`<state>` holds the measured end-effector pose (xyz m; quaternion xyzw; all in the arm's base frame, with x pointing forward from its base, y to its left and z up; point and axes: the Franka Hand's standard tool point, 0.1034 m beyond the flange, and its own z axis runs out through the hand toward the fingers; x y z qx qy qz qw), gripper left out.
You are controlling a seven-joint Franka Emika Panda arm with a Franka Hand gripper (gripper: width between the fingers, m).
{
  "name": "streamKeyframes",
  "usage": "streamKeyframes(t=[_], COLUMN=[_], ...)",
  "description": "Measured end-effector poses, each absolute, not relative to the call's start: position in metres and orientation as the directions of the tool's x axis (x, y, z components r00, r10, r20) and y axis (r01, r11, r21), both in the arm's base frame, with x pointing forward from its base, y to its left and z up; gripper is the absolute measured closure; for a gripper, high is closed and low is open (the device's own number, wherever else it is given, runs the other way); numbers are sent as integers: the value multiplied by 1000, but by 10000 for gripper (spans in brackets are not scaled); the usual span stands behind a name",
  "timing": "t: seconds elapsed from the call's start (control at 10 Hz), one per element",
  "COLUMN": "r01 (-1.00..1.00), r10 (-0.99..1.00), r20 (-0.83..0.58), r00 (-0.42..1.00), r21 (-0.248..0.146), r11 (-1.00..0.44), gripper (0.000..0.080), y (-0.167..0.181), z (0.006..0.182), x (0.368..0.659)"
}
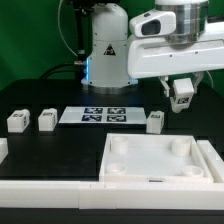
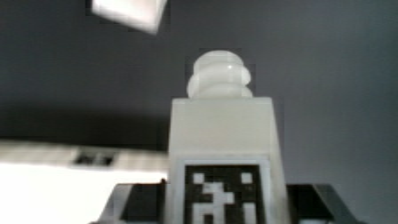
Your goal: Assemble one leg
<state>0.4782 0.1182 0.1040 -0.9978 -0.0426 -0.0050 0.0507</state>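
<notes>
My gripper point(image 1: 181, 97) hangs in the air at the exterior view's right, shut on a white leg point(image 1: 182, 92) with a fiducial tag. In the wrist view the held leg point(image 2: 222, 125) fills the middle, its rounded peg end pointing away and its tag between the dark fingers point(image 2: 139, 200). Three more legs lie on the table: one point(image 1: 16, 121) and another point(image 1: 46, 120) at the exterior view's left, and a third point(image 1: 155, 121) below and left of the gripper. The large white tabletop point(image 1: 113, 160) with round corner sockets lies in front.
The marker board point(image 1: 94, 115) lies flat between the loose legs. The robot base point(image 1: 105, 50) stands behind it. A white wall point(image 1: 40, 185) runs along the front left beside the tabletop. The table is black.
</notes>
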Motion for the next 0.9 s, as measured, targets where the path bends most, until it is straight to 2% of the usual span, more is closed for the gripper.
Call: streamKeyframes(t=[0.1, 0.2, 0.3, 0.5, 0.6, 0.9], r01=[101, 105, 107, 107, 143, 203], r10=[89, 80, 80, 79, 117, 176], r20=[124, 244, 280, 289, 289, 313], r00=[988, 966, 957, 954, 950, 933], r21=[-96, -90, -85, -85, -73, -56], r11=[-990, -990, -991, -991, -987, -978], gripper=[511, 509, 509, 509, 509, 509], y=[118, 118, 117, 116, 112, 106], z=[111, 110, 106, 106, 107, 114], x=[490, 489, 482, 485, 494, 539])
